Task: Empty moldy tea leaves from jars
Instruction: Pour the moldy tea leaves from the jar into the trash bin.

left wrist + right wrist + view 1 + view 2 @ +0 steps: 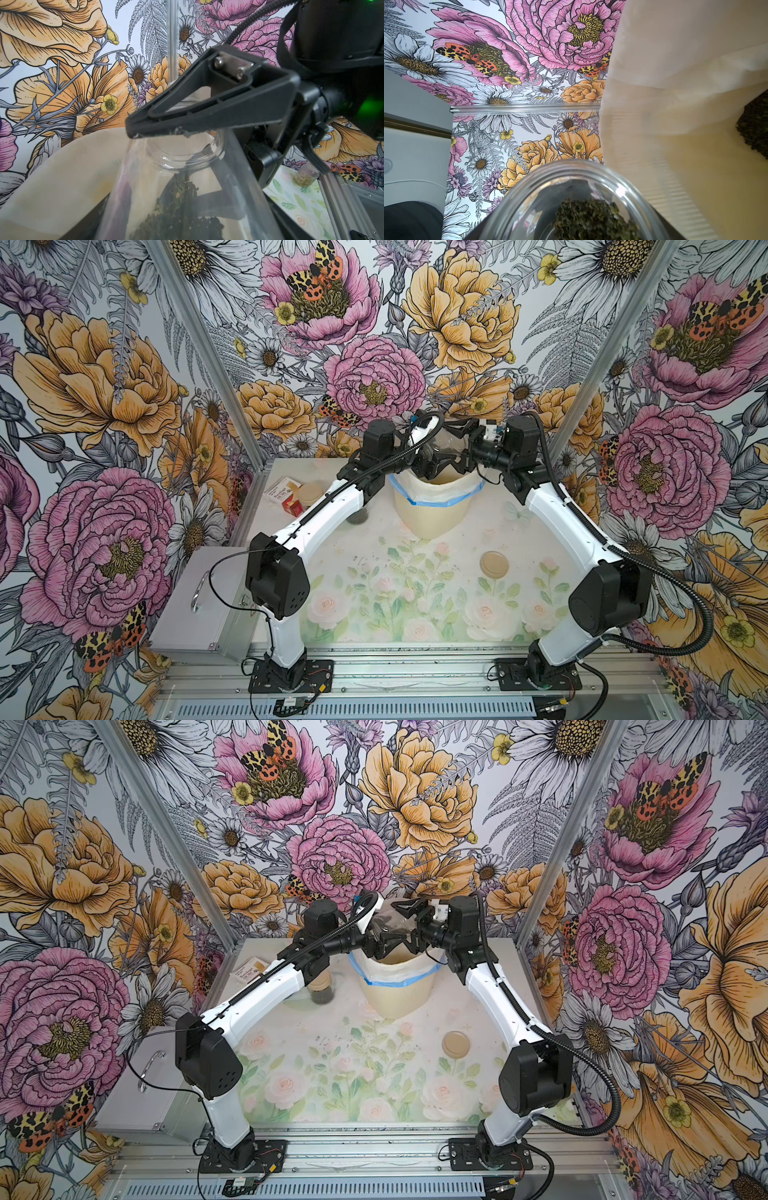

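- The left end effector (427, 461) is gripping the clear glass jar (440, 443) at its body. In the left wrist view its dark fingers are lying against both flanks of the jar (187, 187).
- The right end effector (460, 445) is clamping the same jar at the threaded neck, with its jaws almost fully spread. One black, ribbed finger (207, 112) is pressing flat on the neck.
- The jar is hanging between the two end effectors, tilted and open-mouthed, with its round rim showing in the right wrist view (571, 187).
- The tea leaves (178, 199) are lying heaped inside the held jar as dark, crumbly bits. A further dark clump (756, 128) is sitting inside the bin.
- The bin (432, 514) is standing directly beneath both end effectors. It is cream, round and finely ribbed.
- A translucent bag (419, 501) with a blue edge is folding over the bin's rim.
- Whether the jar is clearing the rim cannot be told.
- The tabletop (415, 605) is lying open from the end effectors back toward the arm bases. It is pale, flat and printed with roses.
- A flat tan disc lid (494, 565) is resting on the tabletop, well apart from the right end effector, on its arm's side.
- Below and outward of the left end effector, a second jar (322, 990) is standing capped, just beside the left forearm, with dark leaves inside.
- A third jar (311, 492) is standing further out, near the tabletop's edge and touching a small white box (279, 489).
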